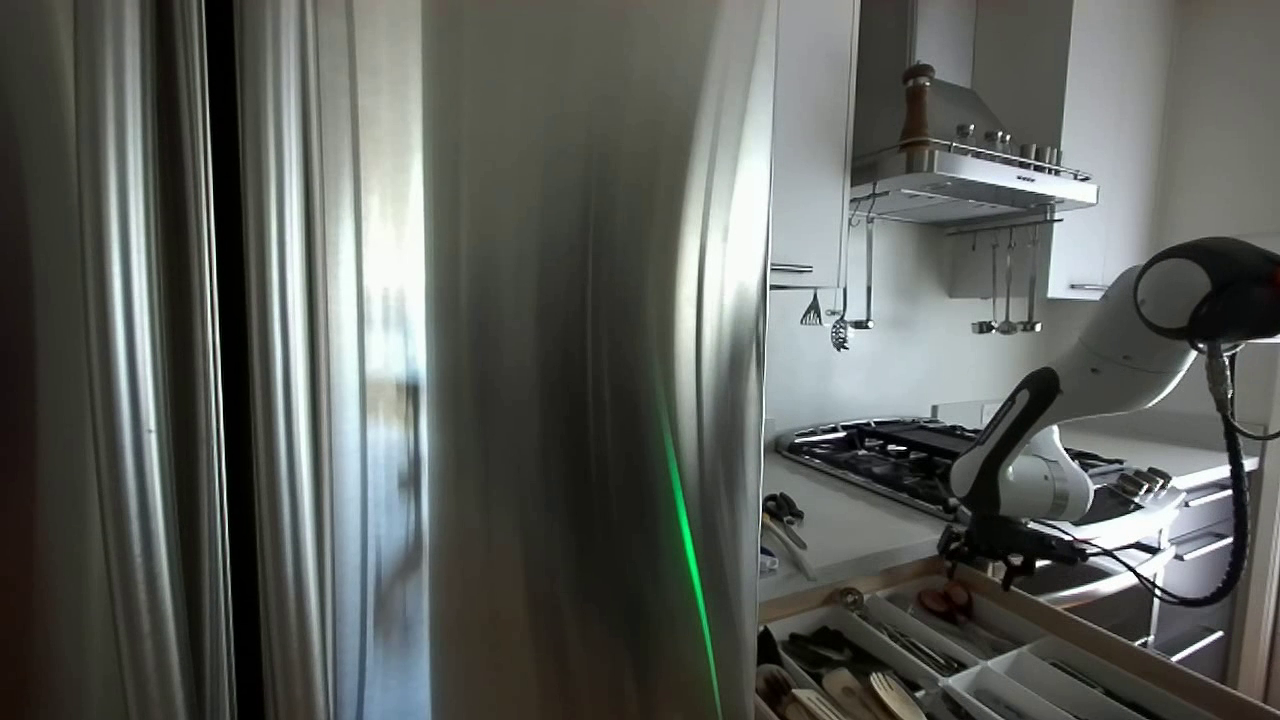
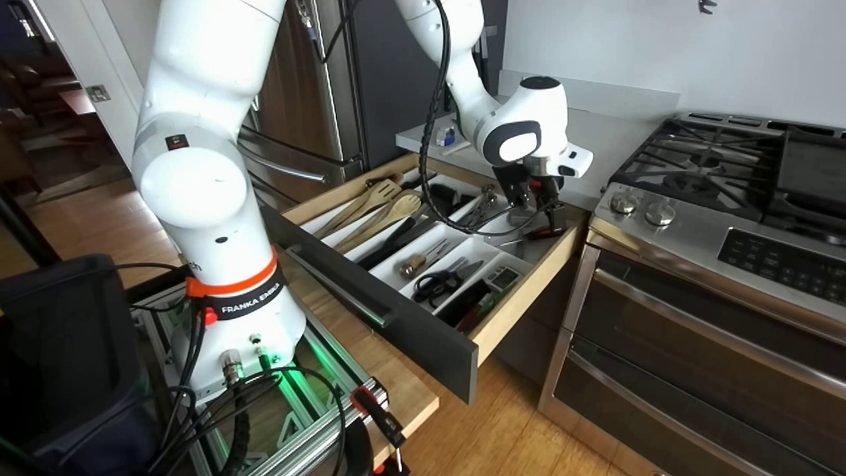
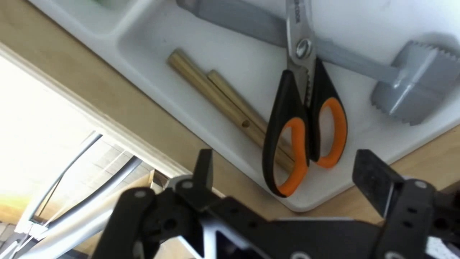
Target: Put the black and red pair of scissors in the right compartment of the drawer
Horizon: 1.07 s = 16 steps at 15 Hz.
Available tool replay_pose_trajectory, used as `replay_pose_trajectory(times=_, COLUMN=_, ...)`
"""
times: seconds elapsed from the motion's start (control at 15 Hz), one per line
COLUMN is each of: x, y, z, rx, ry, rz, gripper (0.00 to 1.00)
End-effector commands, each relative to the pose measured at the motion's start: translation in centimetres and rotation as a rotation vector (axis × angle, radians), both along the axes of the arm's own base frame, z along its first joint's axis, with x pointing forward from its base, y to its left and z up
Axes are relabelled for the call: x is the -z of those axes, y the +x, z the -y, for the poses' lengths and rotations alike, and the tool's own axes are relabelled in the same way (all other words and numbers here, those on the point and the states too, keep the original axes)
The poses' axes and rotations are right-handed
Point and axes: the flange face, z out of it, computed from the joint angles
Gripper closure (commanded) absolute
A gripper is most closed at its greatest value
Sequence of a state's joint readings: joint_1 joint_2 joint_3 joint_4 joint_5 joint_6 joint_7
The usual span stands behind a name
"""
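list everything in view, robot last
drawer: one open, dark-fronted, beside stove
stove: one, steel and black, beside drawer
fridge: one, steel, beside drawer
hood: one, steel, above stove
pepper mill: one, brown, on hood
compartments: several, white, in drawer
utensils: many, mixed colours, in drawer
mallet: one, grey, corner compartment
orange-gripped scissors: one, black and orange, across mallet
rods: two, gold, partly under scissors
arm: one, mostly white, over drawer
fingers: two, black, apart near scissors

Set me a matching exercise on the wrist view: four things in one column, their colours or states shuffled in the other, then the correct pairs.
Things
1. kitchen scissors
2. meat mallet
3. claw
4. pair of thin rods

Descriptions
A. open, in the foreground
B. golden, side by side
C. grey all over
D. black and orange grips

Pairs: 1-D, 2-C, 3-A, 4-B
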<state>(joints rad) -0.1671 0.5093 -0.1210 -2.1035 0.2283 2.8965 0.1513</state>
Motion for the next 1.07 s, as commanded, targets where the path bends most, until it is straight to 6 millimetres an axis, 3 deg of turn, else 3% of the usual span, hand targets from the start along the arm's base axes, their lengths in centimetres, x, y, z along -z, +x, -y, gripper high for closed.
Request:
replay_pose_trajectory(times=0.0, x=-2.2, y=-2.2, z=-1.3, rx=0.015, ry=-0.015, rz=-0.09, gripper=0.0)
replay_pose_trajectory(times=0.4, x=-7.1, y=-6.7, z=-6.0, rx=-0.095, ry=-0.027, rz=-0.131, gripper=0.0)
replay_pose_trajectory(times=1.0, x=-16.5, y=-14.0, z=-13.8, rx=-0.294, ry=-0.181, rz=-0.101, gripper=0.0)
